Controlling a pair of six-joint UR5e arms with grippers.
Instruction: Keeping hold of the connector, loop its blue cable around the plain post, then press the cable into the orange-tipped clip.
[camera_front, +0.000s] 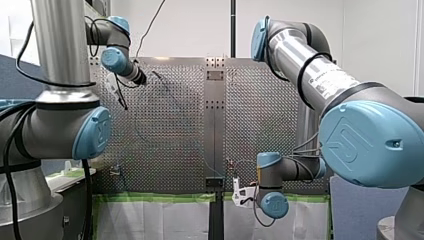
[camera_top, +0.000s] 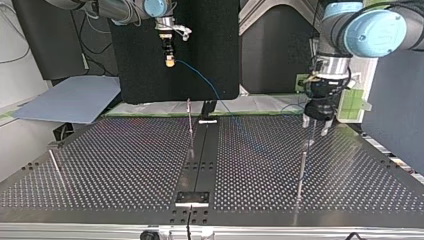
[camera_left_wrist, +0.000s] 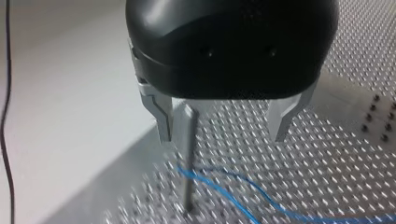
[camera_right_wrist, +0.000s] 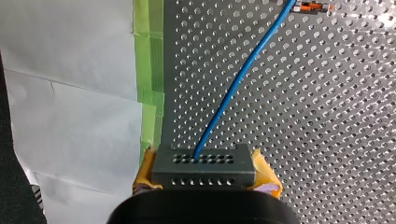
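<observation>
My right gripper (camera_right_wrist: 204, 173) is shut, its yellow pads clamped on the grey connector (camera_right_wrist: 203, 161). The blue cable (camera_right_wrist: 238, 84) runs from the connector over the perforated plate toward the orange-tipped clip (camera_right_wrist: 312, 7). In the top view my right gripper (camera_top: 170, 60) hangs high above the far edge, and the cable (camera_top: 207, 82) slopes down to the table. My left gripper (camera_left_wrist: 223, 137), black with metal fingers, is open beside the plain post (camera_left_wrist: 187, 163), which stands close to one finger. The cable (camera_left_wrist: 233, 184) lies by the post's foot. In the top view my left gripper (camera_top: 316, 126) sits above the post (camera_top: 302, 167).
A thin upright pin (camera_top: 190, 120) stands near the table's middle seam, and another (camera_top: 55, 161) at the top view's left. A metal bracket (camera_top: 192, 198) sits at the near edge. Green tape (camera_right_wrist: 152, 70) and white paper (camera_right_wrist: 70, 93) border the plate.
</observation>
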